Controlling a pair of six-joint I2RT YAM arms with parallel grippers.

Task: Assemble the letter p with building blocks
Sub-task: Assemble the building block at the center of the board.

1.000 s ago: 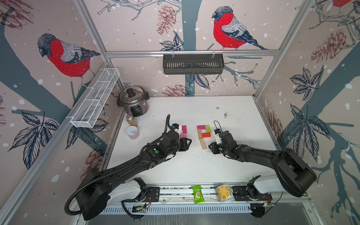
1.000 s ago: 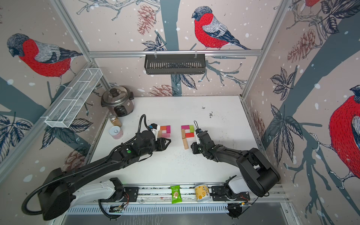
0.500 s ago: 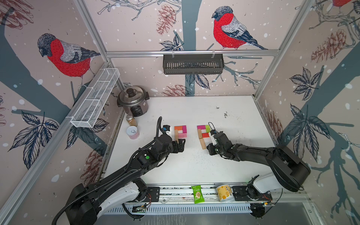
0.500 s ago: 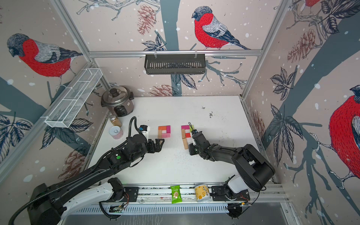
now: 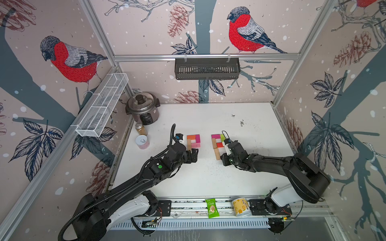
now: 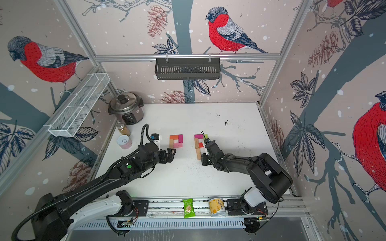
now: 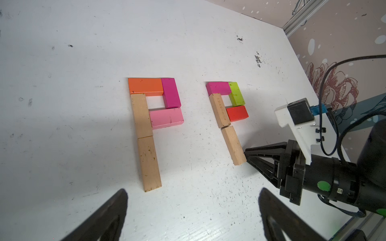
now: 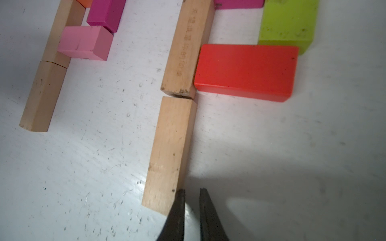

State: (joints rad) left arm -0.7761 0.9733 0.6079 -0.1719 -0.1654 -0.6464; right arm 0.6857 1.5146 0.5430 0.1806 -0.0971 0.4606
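Note:
Two letter shapes of building blocks lie side by side on the white table [image 5: 208, 177]. The left shape has an orange block [image 7: 145, 85], a magenta block [image 7: 170, 92], a light pink block [image 7: 166, 117] and two wood bars [image 7: 149, 162]. The right shape has a magenta block [image 7: 217, 87], a lime green block [image 7: 236, 94], a red block [image 7: 237, 112] and two wood bars [image 8: 170, 154]. My left gripper [image 5: 193, 155] [image 7: 193, 208] hovers open just in front of the left shape, holding nothing. My right gripper [image 8: 192, 194] [image 5: 221, 157] is shut and empty, one fingertip [image 8: 179, 200] against the near end of the right shape's lower bar.
A rice cooker [image 5: 144, 108], a spice jar [image 5: 141, 128] and a pink can [image 5: 142, 141] stand at the back left. A green snack packet [image 5: 212, 207] and a yellow cup [image 5: 241, 206] lie on the front rail. A wire basket [image 5: 104, 104] and a black rack [image 5: 206, 68] hang on the walls.
My left gripper has opened and shifted to the left. My right gripper has closed further and shifted left against the lower wood bar.

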